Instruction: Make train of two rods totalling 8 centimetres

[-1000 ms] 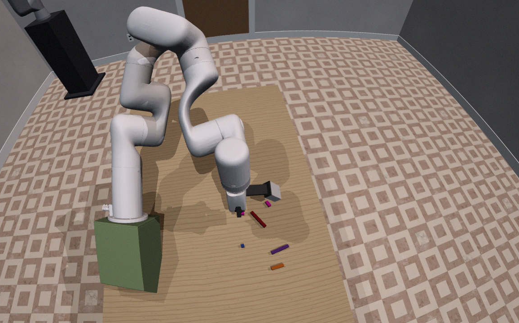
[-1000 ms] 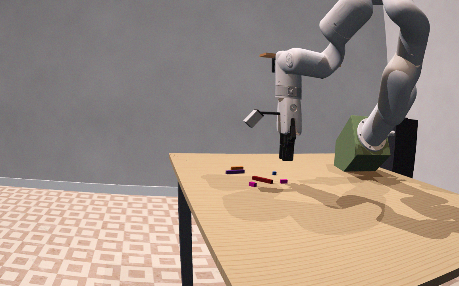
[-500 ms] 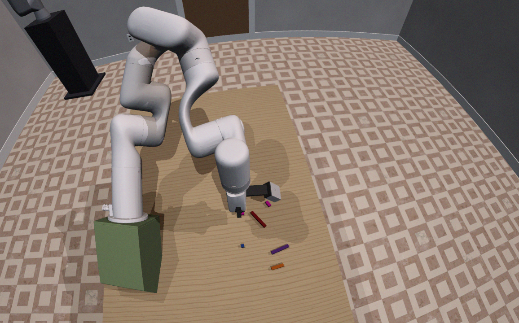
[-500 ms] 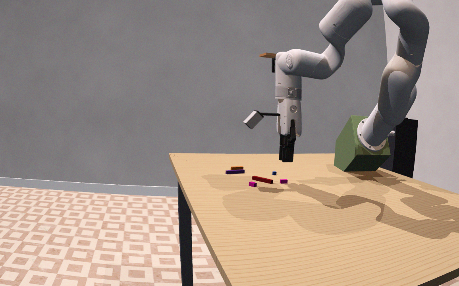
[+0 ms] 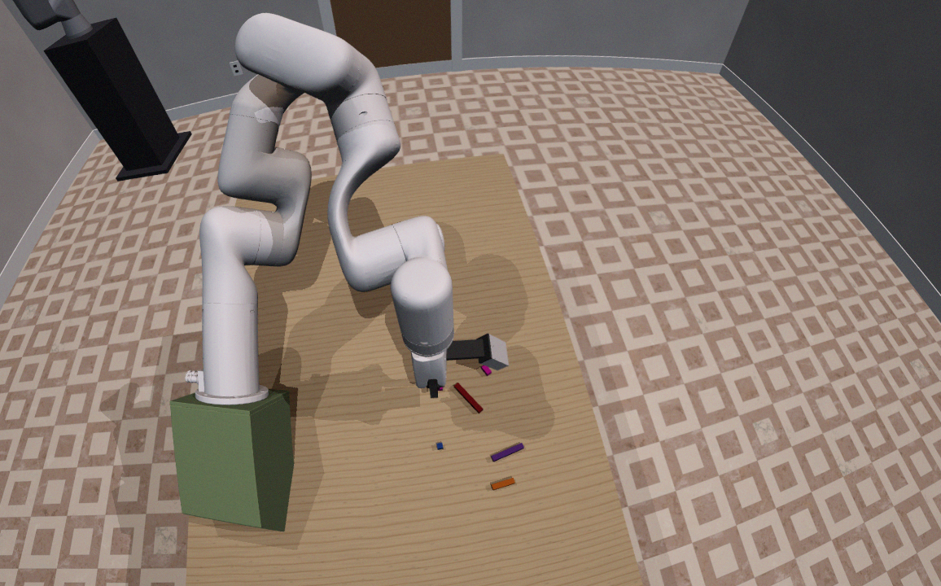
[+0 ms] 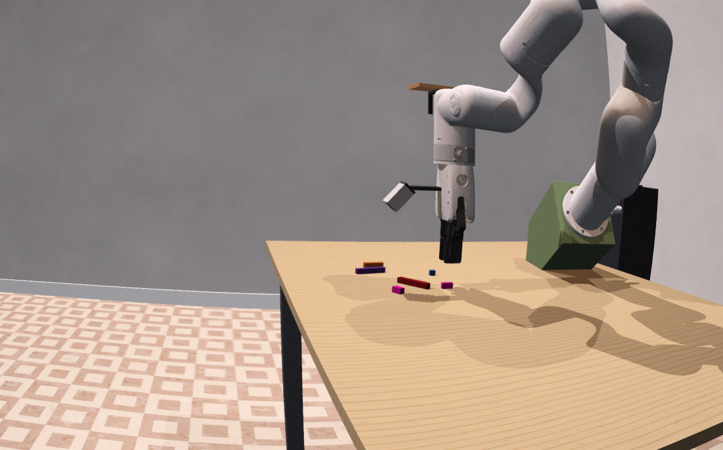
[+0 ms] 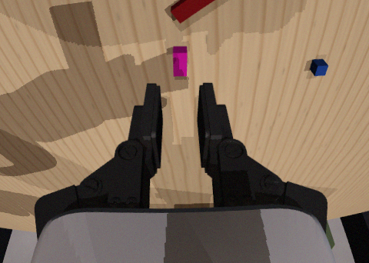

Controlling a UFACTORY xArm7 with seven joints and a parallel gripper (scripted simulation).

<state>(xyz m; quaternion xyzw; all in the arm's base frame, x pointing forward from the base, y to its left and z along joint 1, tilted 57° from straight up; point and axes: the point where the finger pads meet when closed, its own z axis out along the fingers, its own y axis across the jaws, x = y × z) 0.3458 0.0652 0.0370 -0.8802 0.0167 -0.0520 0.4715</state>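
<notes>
My gripper point(image 7: 180, 101) point(image 6: 450, 260) hangs above the table, its fingers part-way open with nothing between them. A magenta rod point(image 7: 180, 62) point(image 6: 446, 285) lies flat just ahead of the fingertips in the wrist view; the gripper mostly hides it in the top view. A red rod point(image 5: 468, 397) point(image 6: 413, 282) point(image 7: 200, 3) lies slanted near it, apart. A blue rod point(image 5: 439, 446) point(image 6: 431, 272) point(image 7: 319, 68) lies alone. A second magenta rod point(image 5: 486, 369) point(image 6: 398, 289) lies beyond the red one. A purple rod point(image 5: 507, 452) point(image 6: 370, 270) and an orange rod point(image 5: 502, 483) point(image 6: 373, 264) lie apart.
The rods lie on a wooden table point(image 5: 387, 524) point(image 6: 521, 402). The arm's green base block point(image 5: 229, 459) point(image 6: 546, 235) stands at one side of it. The wrist camera point(image 5: 494, 352) point(image 6: 398, 196) juts out from the gripper, above the rods.
</notes>
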